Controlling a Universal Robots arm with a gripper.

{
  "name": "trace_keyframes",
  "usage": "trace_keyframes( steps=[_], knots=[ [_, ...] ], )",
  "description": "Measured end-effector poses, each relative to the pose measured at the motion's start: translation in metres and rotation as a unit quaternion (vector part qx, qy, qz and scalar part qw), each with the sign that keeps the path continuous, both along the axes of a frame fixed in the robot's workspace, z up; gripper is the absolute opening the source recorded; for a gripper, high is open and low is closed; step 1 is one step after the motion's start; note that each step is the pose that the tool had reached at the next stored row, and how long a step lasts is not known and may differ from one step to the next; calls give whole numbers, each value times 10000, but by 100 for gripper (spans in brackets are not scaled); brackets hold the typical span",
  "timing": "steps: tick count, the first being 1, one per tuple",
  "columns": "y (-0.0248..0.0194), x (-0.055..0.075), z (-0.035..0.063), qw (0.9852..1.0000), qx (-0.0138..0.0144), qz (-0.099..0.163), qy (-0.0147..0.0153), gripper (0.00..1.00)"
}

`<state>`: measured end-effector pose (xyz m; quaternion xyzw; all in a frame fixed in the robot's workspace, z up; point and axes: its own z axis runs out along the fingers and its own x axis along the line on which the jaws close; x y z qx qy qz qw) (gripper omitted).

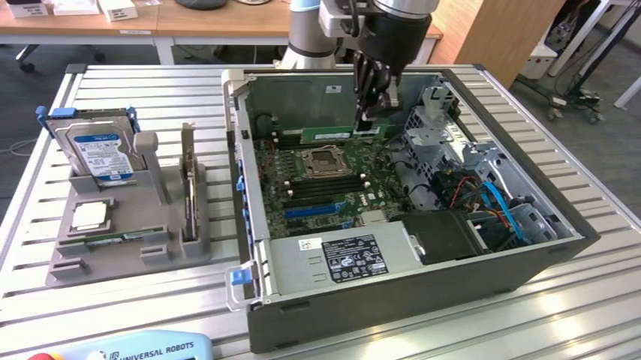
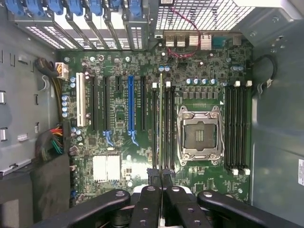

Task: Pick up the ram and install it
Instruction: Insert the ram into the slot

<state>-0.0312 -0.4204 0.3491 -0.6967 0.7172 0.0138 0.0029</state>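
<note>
Exterior arm: the arm [image 1: 395, 30] comes in from the far side of the tabletop [image 1: 571, 315] and points straight down into the open computer case [image 1: 401, 315], wrist vertical.
Exterior hand: the hand [image 1: 367, 124] hangs low inside the case, its dark fingers [image 1: 373, 90] drawn close together and pinching the ram.
Exterior ram: the ram [image 1: 335, 134] is a green strip held on edge, lengthwise across the case, just beyond the processor socket [image 1: 326, 159] and close over the motherboard [image 1: 320, 187]. Whether it touches a slot cannot be told.
Exterior surroundings: at the exterior view's left, well apart from the case, a grey holder [image 1: 120, 247] carries the hard drive [image 1: 98, 154] and an expansion card [image 1: 188, 176], both standing on edge.
Wrist hand: the hand [image 2: 160, 178] looks straight down at the motherboard [image 2: 118, 156], its two black fingers [image 2: 152, 199] nearly meeting and clamped on the ram's thin board.
Wrist ram: the ram [image 2: 160, 118] is seen edge-on as a thin pale line running away from the fingertips, parallel to the black memory slots [image 2: 168, 123] beside the processor socket [image 2: 199, 135].
Wrist board: a second bank of memory slots [image 2: 236, 128] lies on the socket's other side, and a blue card slot [image 2: 130, 104] lies beyond the ram.
</note>
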Motion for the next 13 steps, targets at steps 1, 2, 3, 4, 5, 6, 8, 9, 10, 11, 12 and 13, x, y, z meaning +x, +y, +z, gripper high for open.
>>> trace_keyframes(
  steps=[1, 2, 3, 4, 5, 6, 8, 9, 10, 11, 12, 13],
  knots=[
    [0, 0, -15, 10000, 0, 0, 0, 11],
    [0, 0, -32, 10000, 0, 0, 0, 11],
    [0, 0, -48, 10000, 0, 0, 0, 11],
    [0, 0, -65, 10000, 0, 0, 0, 11],
    [0, 0, -82, 10000, 0, 0, 0, 11],
    [0, 0, -99, 10000, 0, 0, 0, 11],
    [0, 0, -150, 10000, 1, 0, 0, 11],
    [0, 0, -181, 10000, 0, 0, 0, 11],
    [0, 0, -197, 10000, 0, 0, 0, 11],
    [0, 0, -229, 10000, 0, 0, 0, 11],
    [0, 0, -243, 10000, 0, 0, 0, 11],
    [0, 0, -259, 10000, 0, 0, 0, 11]
  ],
)
